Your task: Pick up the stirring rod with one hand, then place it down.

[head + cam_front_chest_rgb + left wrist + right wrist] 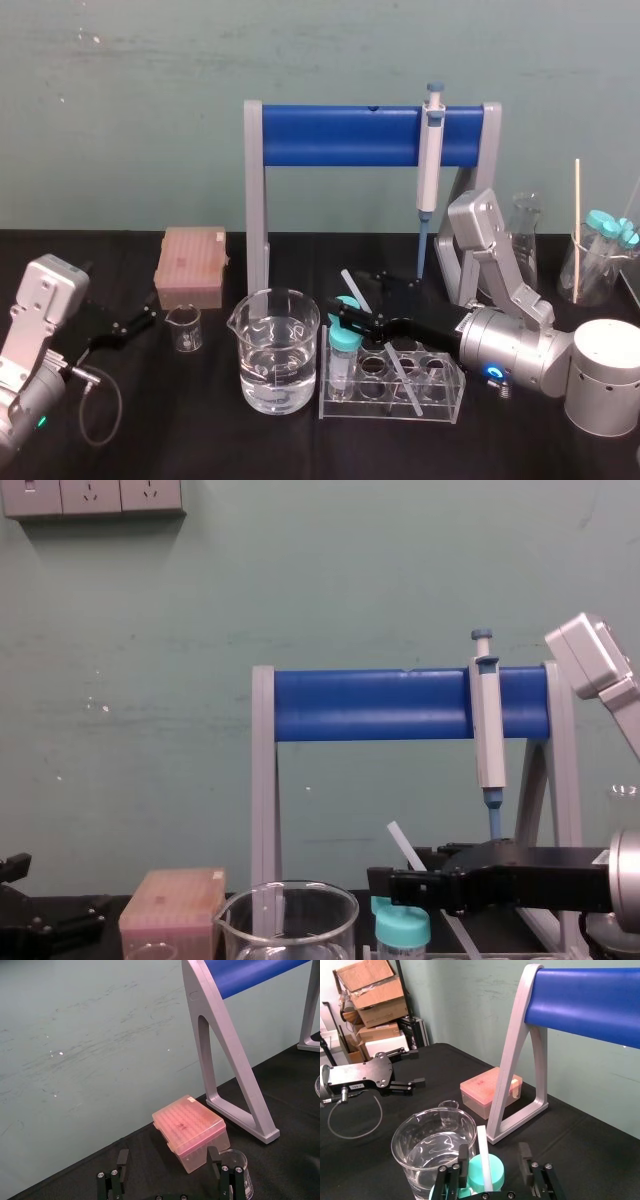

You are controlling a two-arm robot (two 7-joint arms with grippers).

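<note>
The stirring rod (352, 286) is a thin whitish rod leaning tilted in the clear tube rack (440, 400), its upper end pointing up and left. My right gripper (362, 300) reaches in from the right at the rod's upper part. In the right wrist view the rod (482, 1155) stands between the two black fingers (524, 1157), closer to one of them, with a gap on the other side; the gripper (494, 1161) is open around it. From the chest, the rod (400, 842) rises just above the gripper (395, 886). My left gripper (130, 322) rests open at the far left.
A water-filled beaker (278, 350) stands just left of the rack, with a teal-capped tube (343, 352) in the rack's left end. A grey-and-blue pipette (432, 150) hangs on the blue-barred stand (340, 135). A pink tip box (192, 265) and small beaker (184, 328) sit left. Glassware with a tan stick (577, 215) stands far right.
</note>
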